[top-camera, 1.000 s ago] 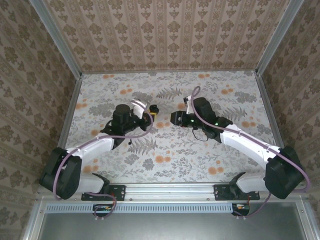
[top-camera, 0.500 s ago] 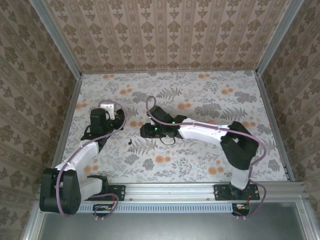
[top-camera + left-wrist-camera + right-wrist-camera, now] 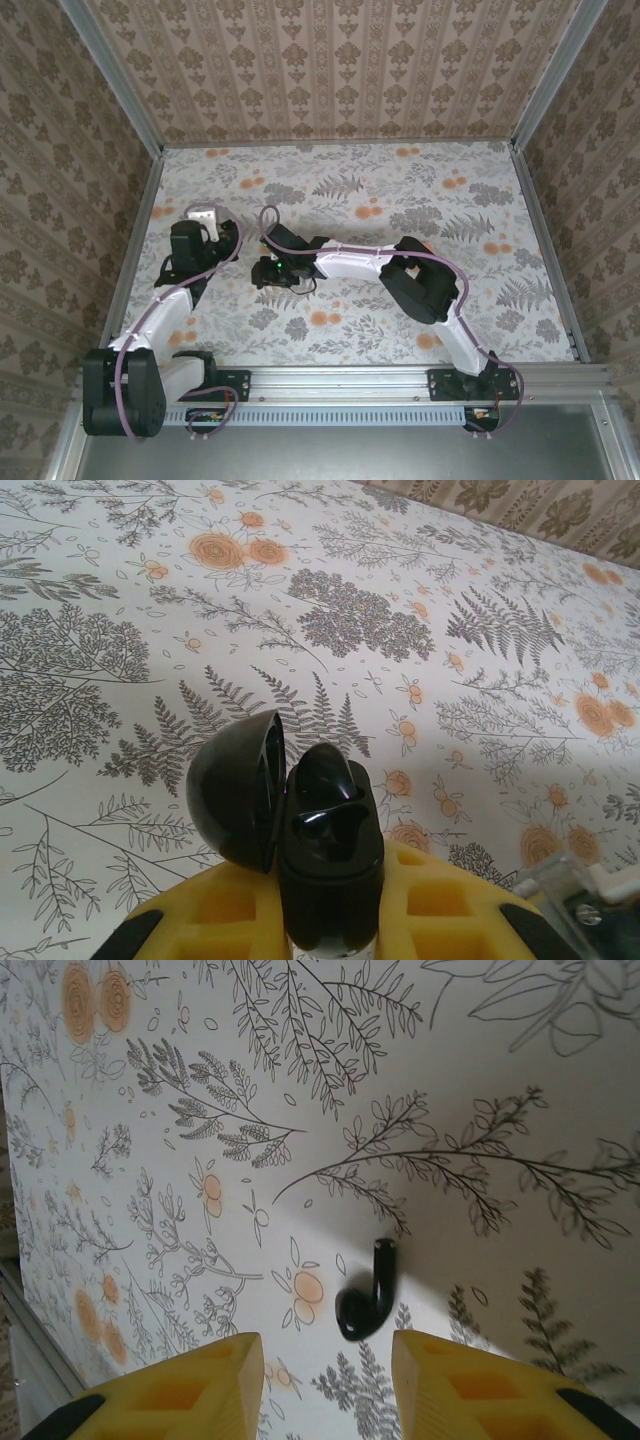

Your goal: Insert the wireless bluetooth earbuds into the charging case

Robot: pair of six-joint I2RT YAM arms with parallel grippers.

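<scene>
My left gripper [image 3: 330, 905] is shut on the charging case [image 3: 330, 830], which is glossy black here and stands upright between the yellow fingers. Its round lid [image 3: 235, 790] hangs open to the left. One black earbud [image 3: 328, 772] sits in the far slot; the near slot looks empty. A second black earbud [image 3: 368, 1298] lies flat on the floral table, stem pointing away. My right gripper [image 3: 325, 1360] hovers over it, open, with the bud just beyond the gap between the fingertips. From above, the left gripper [image 3: 205, 218] is at the left and the right gripper [image 3: 262, 272] just right of it.
The floral table cover [image 3: 400, 190] runs to patterned walls at the back and sides. A metal rail [image 3: 340, 378] crosses the near edge. The right arm [image 3: 400, 270] stretches across the middle of the table toward the left.
The right arm has swung left across the table and now hovers over the loose earbud. The left arm has drawn back toward the left with the case.
</scene>
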